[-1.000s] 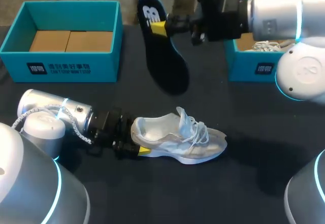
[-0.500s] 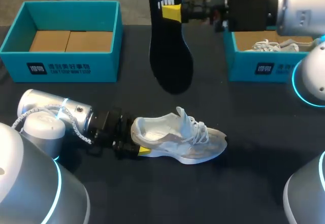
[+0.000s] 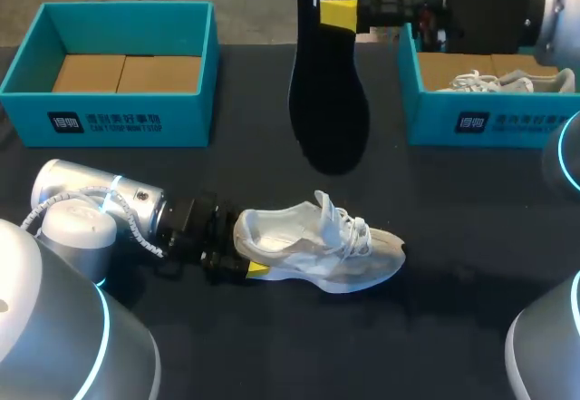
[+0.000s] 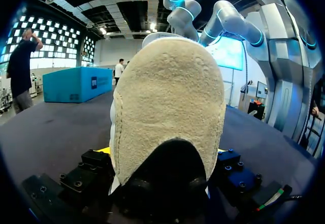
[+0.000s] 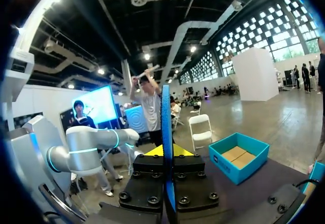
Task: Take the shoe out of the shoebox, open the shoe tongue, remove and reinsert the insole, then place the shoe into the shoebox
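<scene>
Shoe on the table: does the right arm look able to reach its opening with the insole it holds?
Probably yes: the insole hangs free near the shoe, nothing between; left jaws hold only the shoe's heel.

Bright, even overhead light, soft shadow beside shoe (image 3: 317, 248) on dark table (image 3: 453, 346), sheen on left arm (image 3: 86, 193)

Left arm (image 3: 100, 202) comes in from the left, lying low and level, wrist pointing to the middle; left gripper (image 3: 243, 257) clamped on the heel of the shoe (image 3: 317, 246), one yellow tip showing beneath it; right arm (image 3: 507, 1) comes in from far right, raised, wrist level; right gripper (image 3: 339, 12) pinches the insole (image 3: 328, 101) near its upper end, both fingers pressing its faces.
</scene>
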### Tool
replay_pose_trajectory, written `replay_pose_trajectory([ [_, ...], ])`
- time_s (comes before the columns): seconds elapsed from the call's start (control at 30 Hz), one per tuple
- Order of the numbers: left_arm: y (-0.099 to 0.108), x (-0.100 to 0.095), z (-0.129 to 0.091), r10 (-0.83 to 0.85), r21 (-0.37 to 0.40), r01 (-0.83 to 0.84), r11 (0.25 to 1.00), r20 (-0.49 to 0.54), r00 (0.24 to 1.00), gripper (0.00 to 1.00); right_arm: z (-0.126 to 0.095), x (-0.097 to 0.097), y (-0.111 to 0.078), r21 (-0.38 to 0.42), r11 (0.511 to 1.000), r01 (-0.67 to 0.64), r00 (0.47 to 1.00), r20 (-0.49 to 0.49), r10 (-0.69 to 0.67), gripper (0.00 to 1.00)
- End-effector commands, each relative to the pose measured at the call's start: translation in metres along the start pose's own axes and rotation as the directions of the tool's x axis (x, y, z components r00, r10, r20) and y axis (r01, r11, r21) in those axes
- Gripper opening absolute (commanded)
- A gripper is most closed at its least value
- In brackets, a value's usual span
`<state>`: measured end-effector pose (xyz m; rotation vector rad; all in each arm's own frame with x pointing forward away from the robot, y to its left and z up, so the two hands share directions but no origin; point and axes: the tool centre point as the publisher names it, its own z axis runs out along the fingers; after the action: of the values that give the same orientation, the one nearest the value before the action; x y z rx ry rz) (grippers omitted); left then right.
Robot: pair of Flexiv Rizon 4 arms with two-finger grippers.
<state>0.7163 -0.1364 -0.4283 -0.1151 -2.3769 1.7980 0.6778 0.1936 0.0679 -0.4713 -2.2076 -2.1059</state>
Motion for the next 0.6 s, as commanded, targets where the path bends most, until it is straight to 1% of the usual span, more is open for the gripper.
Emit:
replay_pose_trajectory([
  [0.03,0.002,0.0,0.001,0.0,0.0,0.0,1.0,0.002,1.0,0.0,0.002,0.0,-0.001,-0.002,1.0,0.0,1.0,0.001,0.0,0.0],
  [0.1,0.002,0.0,0.001,0.0,0.0,0.0,1.0,0.002,1.0,0.0,0.002,0.0,-0.001,-0.002,1.0,0.0,1.0,0.001,0.0,0.0],
  [0.17,0.002,0.0,0.001,0.0,0.0,0.0,1.0,0.002,1.0,0.0,0.002,0.007,0.019,0.03,1.0,0.003,1.0,-0.012,-0.002,0.0],
  [0.27,0.002,0.0,0.001,0.0,0.0,0.0,1.0,0.002,1.0,0.0,-0.002,0.028,0.044,0.05,0.999,0.017,0.999,-0.033,-0.016,0.0],
  [0.33,0.002,0.0,0.001,0.0,0.0,0.0,1.0,0.002,1.0,0.0,-0.006,0.044,0.057,0.05,0.998,0.024,0.999,-0.043,-0.022,0.0],
  [0.37,0.002,0.0,0.001,0.0,0.0,0.0,1.0,0.002,1.0,0.0,-0.007,0.05,0.061,0.058,0.998,0.023,0.999,-0.041,-0.021,0.0],
  [0.43,0.002,0.0,0.001,0.0,0.0,0.0,1.0,0.002,1.0,0.0,-0.008,0.052,0.062,0.064,0.998,0.025,0.999,-0.035,-0.023,0.0],
  [0.47,0.002,0.0,0.001,0.0,0.0,0.0,1.0,0.002,1.0,0.0,-0.014,0.067,0.07,0.069,0.997,0.021,1.0,-0.024,-0.02,0.0],
  [0.6,0.002,0.0,0.001,0.0,0.0,0.0,1.0,0.002,1.0,0.0,-0.019,0.086,0.076,0.075,0.997,-0.02,1.0,-0.019,0.021,0.0],
])
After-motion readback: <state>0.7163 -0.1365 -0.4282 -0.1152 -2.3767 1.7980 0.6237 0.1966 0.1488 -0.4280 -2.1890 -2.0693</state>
